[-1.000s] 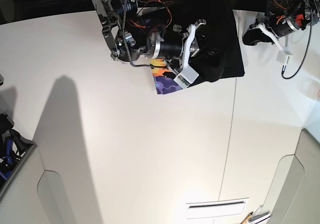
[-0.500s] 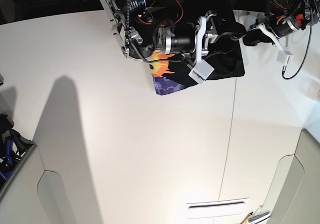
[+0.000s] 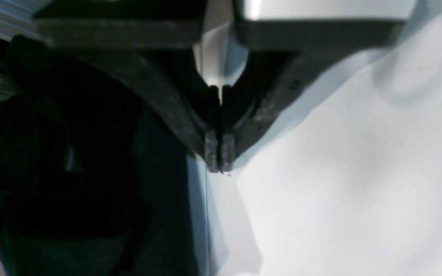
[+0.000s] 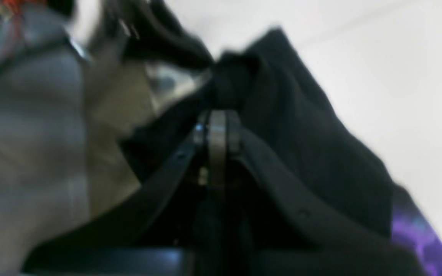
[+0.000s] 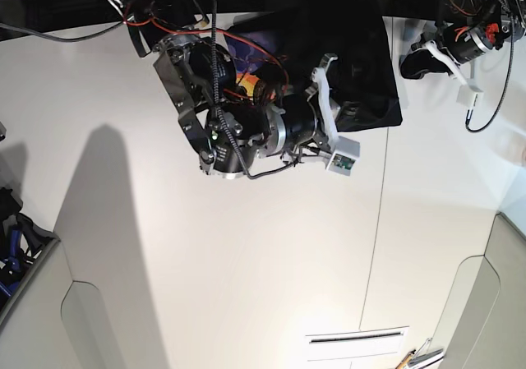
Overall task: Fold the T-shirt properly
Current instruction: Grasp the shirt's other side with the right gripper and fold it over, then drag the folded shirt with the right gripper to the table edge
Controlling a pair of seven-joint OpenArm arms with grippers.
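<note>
The black T-shirt (image 5: pixel 366 65) lies bunched at the table's far edge, with a bit of its orange and purple print (image 5: pixel 246 77) showing under my right arm. My right gripper (image 5: pixel 328 65) hangs over the shirt. In the right wrist view this gripper (image 4: pixel 218 115) is shut and empty above the black T-shirt (image 4: pixel 301 126), with purple print (image 4: pixel 420 234) at the lower right. My left gripper (image 5: pixel 412 62) stays just right of the shirt. In the left wrist view it (image 3: pixel 219 157) is shut and empty above the white table (image 3: pixel 359 184), with the shirt (image 3: pixel 90 172) dark at the left.
The white table (image 5: pixel 246 262) has a seam (image 5: pixel 378 221) running front to back. Grey bins stand at the front left (image 5: pixel 37 311) and front right (image 5: pixel 493 303). A white slotted plate (image 5: pixel 357 343) lies near the front edge. Cables hang from both arms.
My right arm has swung forward and turned. The printed corner that lay on the table is now hidden by my right arm. The left arm has not moved.
</note>
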